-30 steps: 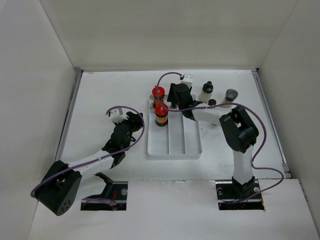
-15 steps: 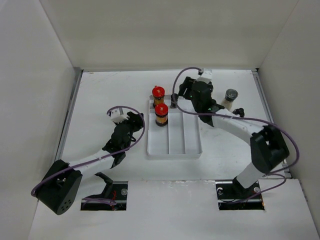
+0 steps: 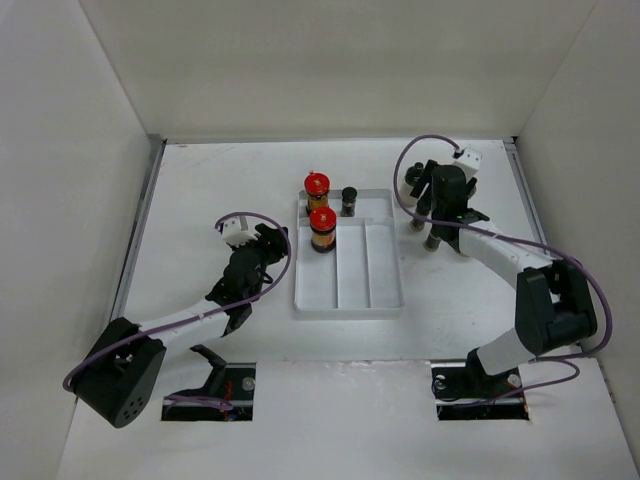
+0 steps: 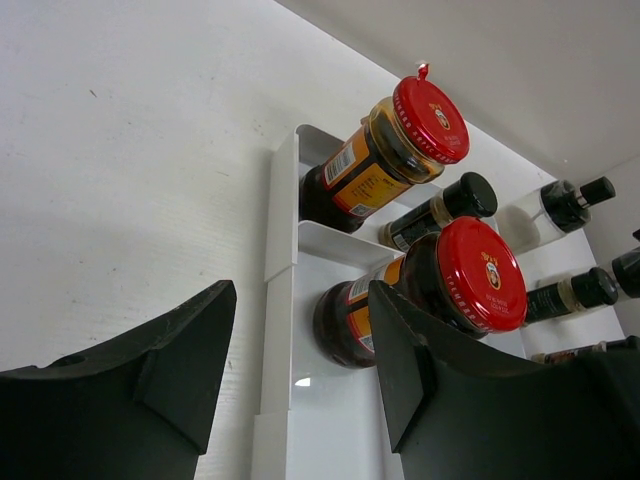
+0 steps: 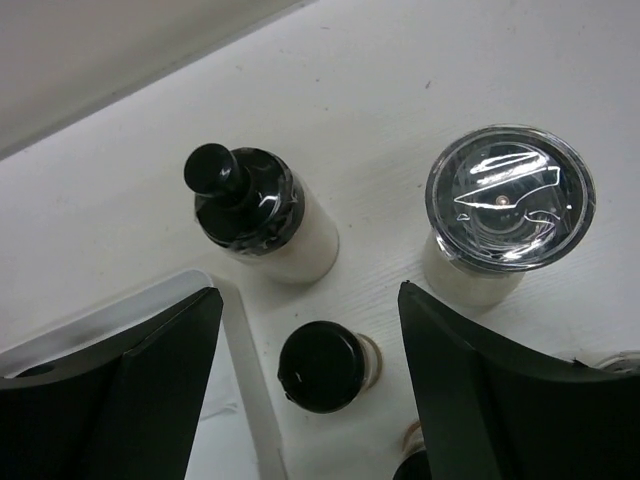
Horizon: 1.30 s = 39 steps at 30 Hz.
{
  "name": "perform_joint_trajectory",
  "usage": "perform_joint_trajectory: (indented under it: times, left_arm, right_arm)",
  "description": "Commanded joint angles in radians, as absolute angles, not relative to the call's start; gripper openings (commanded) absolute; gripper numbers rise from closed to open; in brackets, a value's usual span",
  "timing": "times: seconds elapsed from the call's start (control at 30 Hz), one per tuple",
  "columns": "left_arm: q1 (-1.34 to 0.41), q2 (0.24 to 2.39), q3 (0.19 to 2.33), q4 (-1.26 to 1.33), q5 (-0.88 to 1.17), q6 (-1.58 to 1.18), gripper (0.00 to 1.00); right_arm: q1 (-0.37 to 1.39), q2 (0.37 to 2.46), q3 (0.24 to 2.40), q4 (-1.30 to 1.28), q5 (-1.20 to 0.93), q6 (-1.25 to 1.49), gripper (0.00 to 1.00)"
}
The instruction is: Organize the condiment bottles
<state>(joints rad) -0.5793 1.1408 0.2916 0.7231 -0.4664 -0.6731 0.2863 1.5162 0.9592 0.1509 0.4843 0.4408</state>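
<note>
Two red-capped bottles point(image 3: 316, 183) point(image 3: 322, 217) and a black-lidded bottle point(image 3: 349, 196) stand in the tray point(image 3: 352, 288), at least three other bottles point(image 5: 270, 225) point(image 5: 505, 205) point(image 5: 322, 365) wait outside under the right gripper point(image 3: 438, 205), and its jaws, like the left gripper point(image 3: 272, 243)'s, are spread and empty.

white links point(image 3: 185, 318), black joints point(image 3: 125, 375), purple cables point(image 3: 414, 146), black tool fingers point(image 4: 130, 400), perhaps plastic

Two red-capped bottles point(image 4: 470, 275) in tray point(image 4: 282, 215)

Glossy red plastic caps point(image 4: 482, 273) on amber bottles point(image 4: 365, 170); shiny transparent lid point(image 5: 509, 195); smooth white plastic tray point(image 3: 385, 275); matt, faintly grained counter point(image 4: 120, 150).
</note>
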Motion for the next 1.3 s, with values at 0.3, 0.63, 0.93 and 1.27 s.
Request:
perform_joint_trajectory:
  times: [0.3, 0.63, 0.93, 1.27]
  left_arm:
    - [-0.582, 1.141, 0.295, 0.779, -0.457, -0.681, 0.54]
    - [-0.587, 1.132, 0.29, 0.781, -0.463, -0.676, 0.54]
    - [-0.582, 1.138, 0.291, 0.781, -0.457, -0.683, 0.54]
    - [-0.573, 1.12, 0.282, 0.781, -0.468, -0.676, 0.54]
  right_arm:
    - [0.301, 1.595, 1.0, 0.084, 0.463, 0.385, 0.72]
    - [0.329, 1.625, 0.973, 0.185, 0.486, 0.382, 0.5]
    - [0.396, 1.499, 0.977, 0.279, 0.522, 0.331, 0.41]
    - [0.472, 1.696, 1.181, 0.281, 0.446, 0.328, 0.41]
